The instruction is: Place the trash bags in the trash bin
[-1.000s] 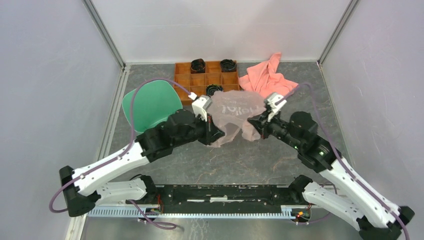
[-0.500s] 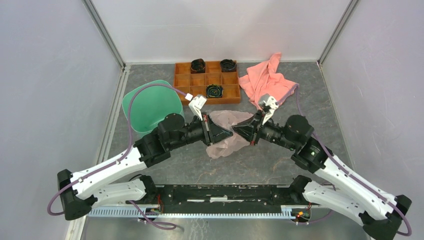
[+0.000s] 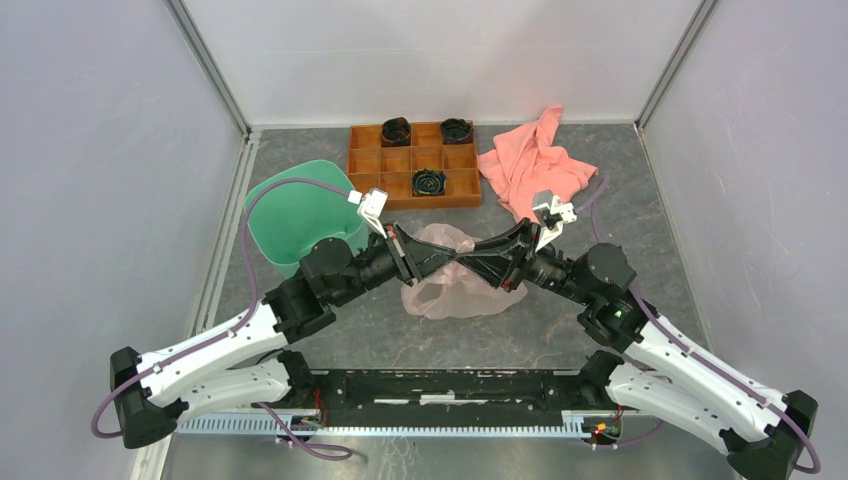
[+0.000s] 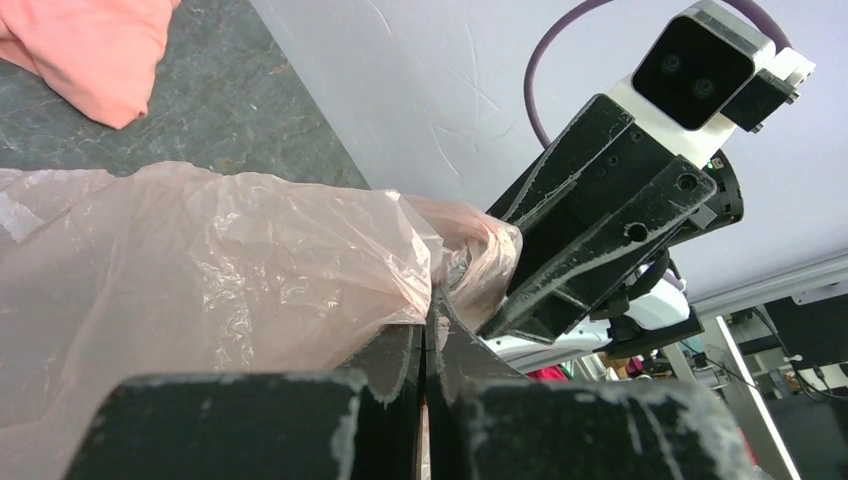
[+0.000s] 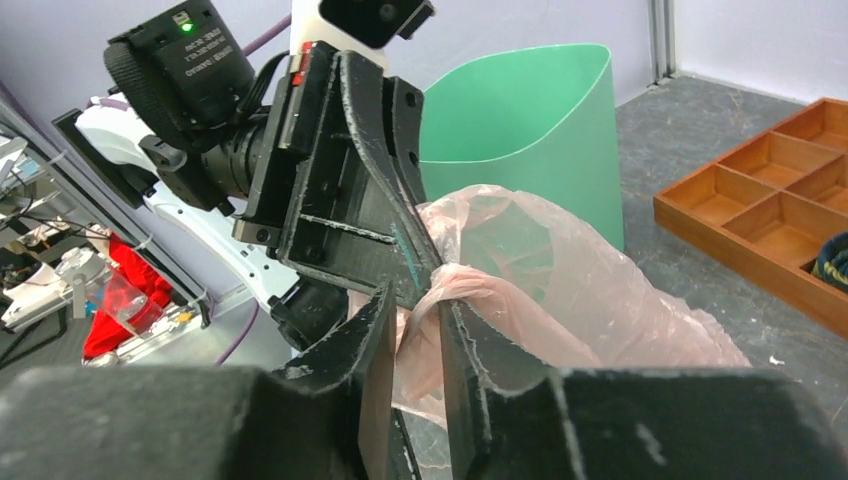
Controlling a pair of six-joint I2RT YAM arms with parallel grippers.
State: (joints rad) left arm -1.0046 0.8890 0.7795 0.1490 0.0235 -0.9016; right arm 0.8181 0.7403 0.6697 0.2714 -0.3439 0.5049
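Three things ring the centre of the top view: an orange compartment tray [image 3: 368, 160] at twelve o'clock holding three dark round pieces [image 3: 428, 182], a salmon cloth [image 3: 530, 165] crumpled at one o'clock, and the green bin [image 3: 295, 215] at ten o'clock. The left arm's wrist lies between the bin and the middle of the table [image 3: 600, 200], a dark grey mottled surface enclosed by pale walls [image 3: 440, 60] with metal corner posts. The bag [image 3: 455, 290] sits at the centre, outside the bin, thin, glossy, pale pink and heavily wrinkled, its upper fold lifted and the rest hanging above the table. The left gripper [image 4: 428, 320] is clamped on that fold. The right gripper [image 5: 415, 300] meets it tip to tip, fingers slightly parted with film in the gap.
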